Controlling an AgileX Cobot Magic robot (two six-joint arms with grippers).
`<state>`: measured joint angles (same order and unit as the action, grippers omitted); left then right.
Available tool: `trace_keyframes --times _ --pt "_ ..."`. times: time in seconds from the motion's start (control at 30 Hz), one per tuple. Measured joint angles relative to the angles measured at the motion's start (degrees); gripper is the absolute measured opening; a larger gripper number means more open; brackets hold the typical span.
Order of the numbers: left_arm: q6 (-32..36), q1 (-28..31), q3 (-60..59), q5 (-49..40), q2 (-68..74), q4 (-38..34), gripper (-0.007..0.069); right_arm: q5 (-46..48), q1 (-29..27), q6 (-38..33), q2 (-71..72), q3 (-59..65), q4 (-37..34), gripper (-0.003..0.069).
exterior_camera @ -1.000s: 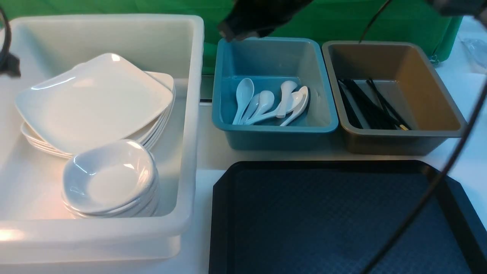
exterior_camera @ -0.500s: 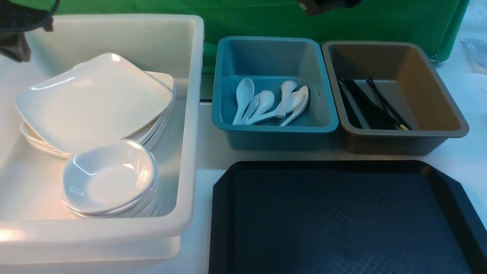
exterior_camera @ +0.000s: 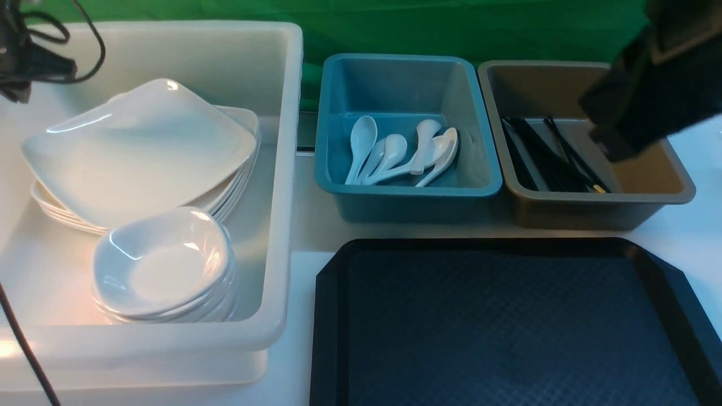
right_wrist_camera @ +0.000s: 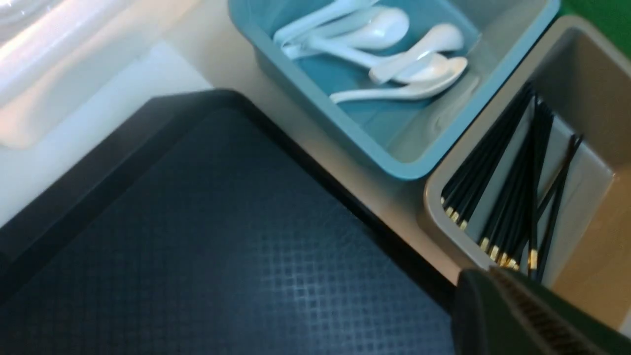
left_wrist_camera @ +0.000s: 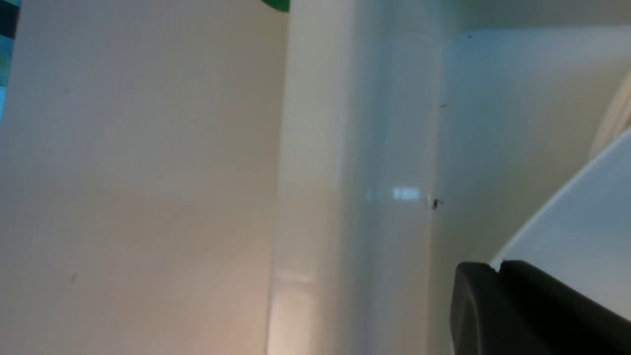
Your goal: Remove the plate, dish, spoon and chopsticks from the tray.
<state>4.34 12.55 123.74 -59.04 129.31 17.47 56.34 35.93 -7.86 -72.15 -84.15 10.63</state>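
Observation:
The black tray (exterior_camera: 330, 316) lies at the front with nothing on it; it also shows in the right wrist view (right_wrist_camera: 197, 236). A stack of white plates (exterior_camera: 141, 149) and a stack of small deep dishes (exterior_camera: 163, 268) sit in the white bin (exterior_camera: 282, 169). Several white spoons (exterior_camera: 395, 155) lie in the blue bin (exterior_camera: 406, 194). Black chopsticks (exterior_camera: 547, 155) lie in the brown bin (exterior_camera: 592, 206). My right gripper (right_wrist_camera: 493, 273) is shut and empty, above the brown bin's right side (exterior_camera: 612, 144). My left gripper (left_wrist_camera: 495, 268) is shut and empty, by the white bin's far left wall, next to a plate's edge (left_wrist_camera: 581, 212).
The blue and brown bins stand behind the tray, the white bin to its left, on a white table. A green cloth (exterior_camera: 451, 28) hangs at the back. Cables (exterior_camera: 51, 51) hang from my left arm over the white bin's far left corner.
My right arm has swung from the top middle to the right over the brown bin. My left arm has moved a good way and come down at the far left corner.

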Motion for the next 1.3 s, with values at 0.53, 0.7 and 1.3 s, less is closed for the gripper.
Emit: trace_keyframes --times 0.53,0.7,1.3 --pt "2.5 3.0 0.0 1.9 5.0 -3.9 0.0017 -0.3 0.0 0.8 5.9 1.5 0.1 0.0024" --pt "3.5 3.0 0.0 -0.2 5.2 -4.8 0.0017 -0.3 0.0 0.8 5.9 1.5 0.1 0.0024" --pt "-1.4 2.9 0.5 -10.6 1.3 -3.7 0.0017 -3.3 0.0 0.6 5.9 1.6 0.2 0.0024"
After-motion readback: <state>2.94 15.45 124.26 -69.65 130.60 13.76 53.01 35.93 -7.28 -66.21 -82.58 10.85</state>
